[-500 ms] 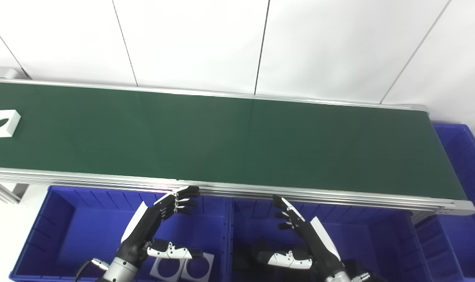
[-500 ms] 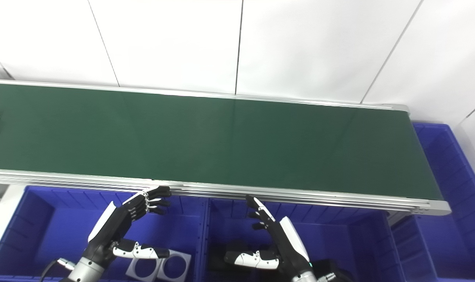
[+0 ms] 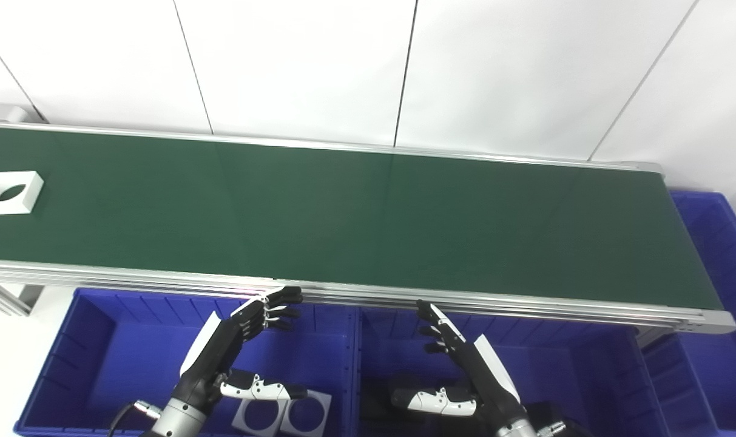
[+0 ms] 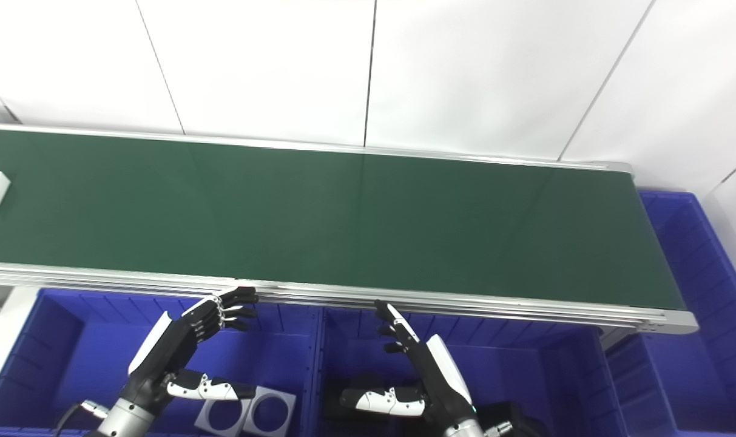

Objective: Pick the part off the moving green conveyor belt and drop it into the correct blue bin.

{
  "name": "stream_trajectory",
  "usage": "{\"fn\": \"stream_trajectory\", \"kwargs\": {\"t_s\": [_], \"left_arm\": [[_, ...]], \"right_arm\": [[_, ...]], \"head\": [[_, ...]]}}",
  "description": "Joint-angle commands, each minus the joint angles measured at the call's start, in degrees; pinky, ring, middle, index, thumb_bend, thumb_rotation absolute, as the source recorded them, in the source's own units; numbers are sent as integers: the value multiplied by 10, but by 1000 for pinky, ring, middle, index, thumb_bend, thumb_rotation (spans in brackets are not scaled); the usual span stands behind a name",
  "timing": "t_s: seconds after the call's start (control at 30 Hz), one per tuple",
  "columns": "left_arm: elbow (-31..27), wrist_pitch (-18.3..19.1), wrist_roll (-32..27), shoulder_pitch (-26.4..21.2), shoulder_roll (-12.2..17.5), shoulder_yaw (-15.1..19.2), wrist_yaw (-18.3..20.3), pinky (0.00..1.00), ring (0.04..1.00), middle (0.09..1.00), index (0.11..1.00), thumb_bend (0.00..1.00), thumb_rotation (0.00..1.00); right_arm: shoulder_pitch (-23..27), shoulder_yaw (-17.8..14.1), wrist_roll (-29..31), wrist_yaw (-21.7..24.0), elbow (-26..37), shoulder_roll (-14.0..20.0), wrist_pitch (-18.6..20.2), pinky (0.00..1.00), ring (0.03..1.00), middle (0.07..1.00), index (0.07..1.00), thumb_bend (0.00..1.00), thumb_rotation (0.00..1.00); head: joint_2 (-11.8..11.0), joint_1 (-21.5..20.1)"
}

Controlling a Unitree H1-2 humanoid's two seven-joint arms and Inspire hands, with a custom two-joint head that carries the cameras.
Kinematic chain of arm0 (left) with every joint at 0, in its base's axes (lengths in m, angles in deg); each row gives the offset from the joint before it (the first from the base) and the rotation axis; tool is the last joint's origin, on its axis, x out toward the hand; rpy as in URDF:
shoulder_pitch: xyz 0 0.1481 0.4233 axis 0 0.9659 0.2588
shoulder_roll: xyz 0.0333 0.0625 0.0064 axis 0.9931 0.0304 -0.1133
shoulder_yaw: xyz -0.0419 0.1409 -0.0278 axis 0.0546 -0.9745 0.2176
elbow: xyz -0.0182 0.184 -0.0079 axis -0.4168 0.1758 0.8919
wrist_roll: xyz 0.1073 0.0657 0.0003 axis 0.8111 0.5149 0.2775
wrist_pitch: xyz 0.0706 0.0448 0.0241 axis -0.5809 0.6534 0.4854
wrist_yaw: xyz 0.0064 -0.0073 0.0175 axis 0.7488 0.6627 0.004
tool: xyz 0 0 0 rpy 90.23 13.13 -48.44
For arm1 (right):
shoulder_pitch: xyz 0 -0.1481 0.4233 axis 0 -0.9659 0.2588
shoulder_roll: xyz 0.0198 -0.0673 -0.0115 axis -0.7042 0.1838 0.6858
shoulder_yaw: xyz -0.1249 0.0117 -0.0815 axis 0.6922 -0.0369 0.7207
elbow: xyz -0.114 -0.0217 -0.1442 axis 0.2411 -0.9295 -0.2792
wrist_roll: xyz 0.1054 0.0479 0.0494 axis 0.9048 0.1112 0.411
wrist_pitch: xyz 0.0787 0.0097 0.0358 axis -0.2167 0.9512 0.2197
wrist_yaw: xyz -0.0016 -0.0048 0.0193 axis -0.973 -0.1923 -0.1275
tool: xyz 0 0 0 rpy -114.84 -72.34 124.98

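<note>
Both hands are hovering empty over the blue plastic bins [image 3: 101,364]: left hand [image 3: 231,352] and right hand [image 3: 465,370] with fingers spread, thumbs out, and two flat white square plates with round holes [image 3: 283,416] are lying in the left bin. Beyond them, the matte green belt [image 3: 368,224] is running between aluminium rails. The white square part with an oval hole [image 3: 11,193] is sitting at the belt's far-left end, well apart from both hands.

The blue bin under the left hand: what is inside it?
Inside the blue bin lie two white square parts with round holes, side by side at its near right corner. The left hand, open, hangs over them and covers a part of one; the near edge is cut off.
</note>
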Motion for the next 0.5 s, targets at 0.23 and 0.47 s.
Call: {"fn": "stream_trajectory", "kwargs": {"t_s": [0.23,0.47], "left_arm": [[-20,-18,-16,-8,7,3,4,660,728,799,814,854,50],[-17,-23,0,-11,6,5,-2,654,722,794,811,861,71]], "right_arm": [[7,-1,3,-5,10,-8,-15,771,872,930,958,920,470],[10,-1,3,-6,3,-5,-26,773,875,936,961,917,470]], "head": [[0,-4],[-7,21]]}}
